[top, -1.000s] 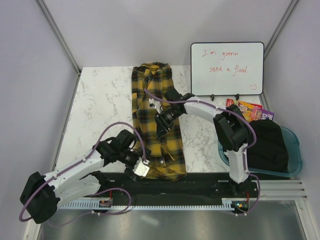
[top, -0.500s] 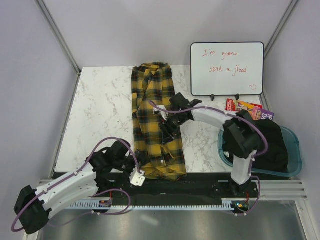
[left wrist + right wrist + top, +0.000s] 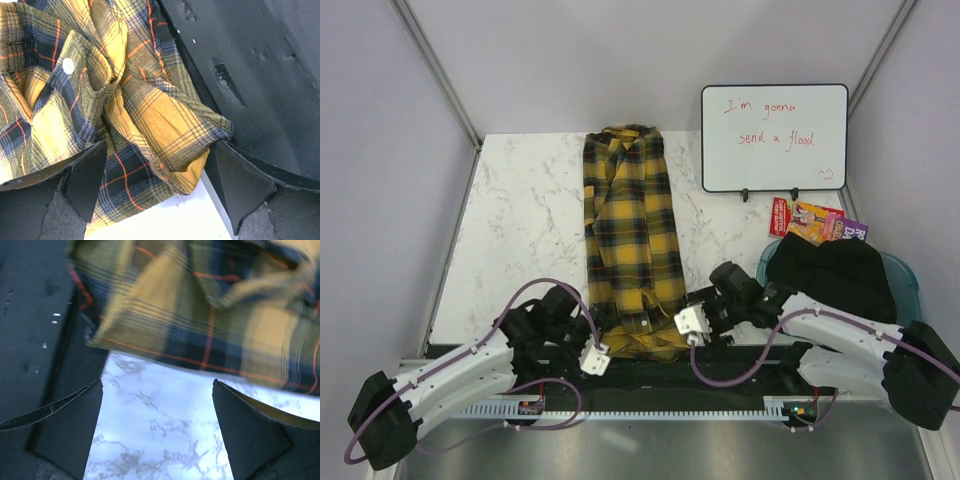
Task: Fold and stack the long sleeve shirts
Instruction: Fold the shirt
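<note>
One of the long sleeve shirts (image 3: pixel 632 240), yellow-and-black plaid with thin red lines, lies folded into a long narrow strip from the table's back to its near edge. My left gripper (image 3: pixel 603 340) is low at its near left corner. It is open in the left wrist view (image 3: pixel 160 150), and the rumpled hem corner of the shirt (image 3: pixel 165 125) lies between the fingers. My right gripper (image 3: pixel 695 330) is at the near right corner. It is open (image 3: pixel 156 385) over bare marble, with the blurred shirt hem (image 3: pixel 200 315) just ahead of the fingertips.
A whiteboard (image 3: pixel 774 137) stands at the back right, with colourful packets (image 3: pixel 815 220) in front of it. At the right, a blue bin (image 3: pixel 912 300) holds a black garment (image 3: pixel 835 285). A black mat (image 3: pixel 720 375) runs along the near edge of the marble table (image 3: pixel 520 220).
My right arm left the middle of the shirt, swung back to the near right corner and opened wide. My left arm stayed low at the near left corner.
</note>
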Action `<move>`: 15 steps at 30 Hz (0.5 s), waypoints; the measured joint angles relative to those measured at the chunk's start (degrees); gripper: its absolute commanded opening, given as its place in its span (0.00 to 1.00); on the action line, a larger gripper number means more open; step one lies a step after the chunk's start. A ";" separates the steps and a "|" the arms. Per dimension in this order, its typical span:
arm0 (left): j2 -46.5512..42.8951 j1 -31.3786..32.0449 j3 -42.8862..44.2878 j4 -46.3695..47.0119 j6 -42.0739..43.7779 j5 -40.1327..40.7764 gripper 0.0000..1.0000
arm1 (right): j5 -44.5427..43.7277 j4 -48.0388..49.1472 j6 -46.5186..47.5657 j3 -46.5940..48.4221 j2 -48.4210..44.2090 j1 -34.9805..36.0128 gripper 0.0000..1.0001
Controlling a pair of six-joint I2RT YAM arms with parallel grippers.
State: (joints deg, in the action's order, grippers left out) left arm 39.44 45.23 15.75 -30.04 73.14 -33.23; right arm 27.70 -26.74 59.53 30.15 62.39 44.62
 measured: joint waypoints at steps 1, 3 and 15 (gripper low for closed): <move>0.00 0.02 -0.26 0.44 0.00 0.04 0.99 | -1.14 1.46 0.79 -2.05 -1.49 2.36 0.98; 0.00 0.13 -1.09 1.75 0.02 0.20 0.99 | -3.21 4.96 2.49 -4.98 -3.39 6.43 0.98; -8.15 0.26 -9.94 13.22 0.00 4.68 0.99 | -15.02 29.27 6.01 -12.11 -1.05 16.68 0.98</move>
State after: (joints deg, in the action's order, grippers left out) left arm 31.29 45.50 5.80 -16.82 73.14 -28.56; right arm 12.69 2.52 65.54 18.04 61.34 61.30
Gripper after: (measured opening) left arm 0.991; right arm 0.982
